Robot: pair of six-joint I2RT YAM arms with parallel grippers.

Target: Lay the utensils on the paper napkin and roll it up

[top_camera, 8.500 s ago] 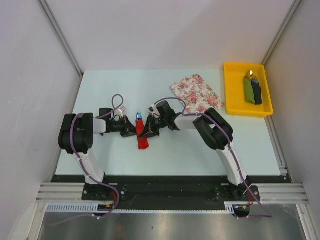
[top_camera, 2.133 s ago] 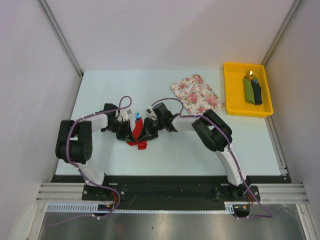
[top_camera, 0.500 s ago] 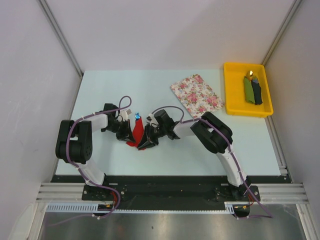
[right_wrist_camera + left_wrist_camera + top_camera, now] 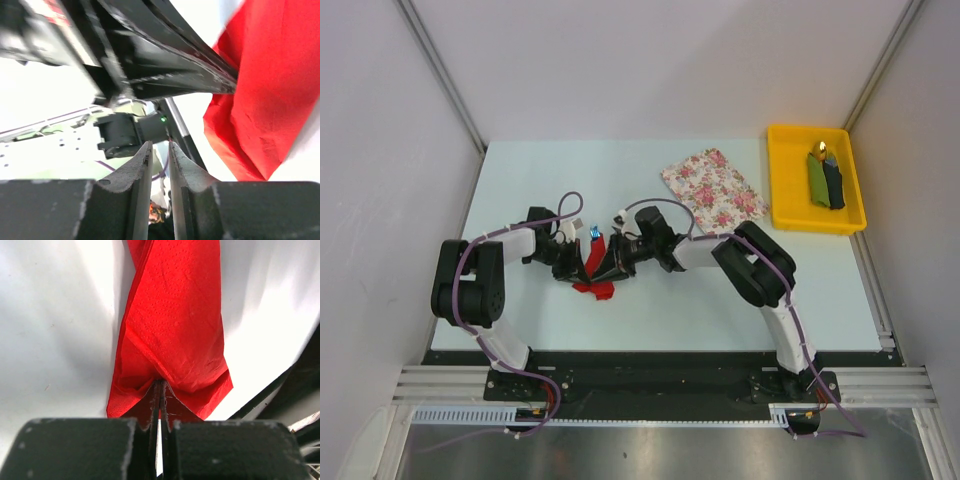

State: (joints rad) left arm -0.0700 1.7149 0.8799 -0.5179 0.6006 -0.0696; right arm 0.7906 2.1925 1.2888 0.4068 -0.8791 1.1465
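Observation:
The red paper napkin (image 4: 594,287) lies bunched between my two grippers at the table's middle left, folded over lengthwise. My left gripper (image 4: 577,264) is shut on its near edge, and in the left wrist view the jaws (image 4: 160,383) pinch the red sheet (image 4: 175,325) into a pucker. A blue utensil tip (image 4: 594,233) sticks out at the napkin's far end; the other utensils are hidden. My right gripper (image 4: 604,266) sits just right of the napkin, jaws (image 4: 160,145) a narrow gap apart with nothing between them. The napkin (image 4: 265,100) shows to its right.
A floral cloth (image 4: 713,187) lies at the back right of the table. A yellow tray (image 4: 777,185) beyond it holds green and dark rolls (image 4: 825,180). The left arm's black gripper body (image 4: 150,60) crosses close in front of the right wrist camera.
The right gripper has shifted up and away from the near edge, uncovering the napkin's lower end. The left gripper keeps its pinch in place. Earlier the napkin lay as a straight strip.

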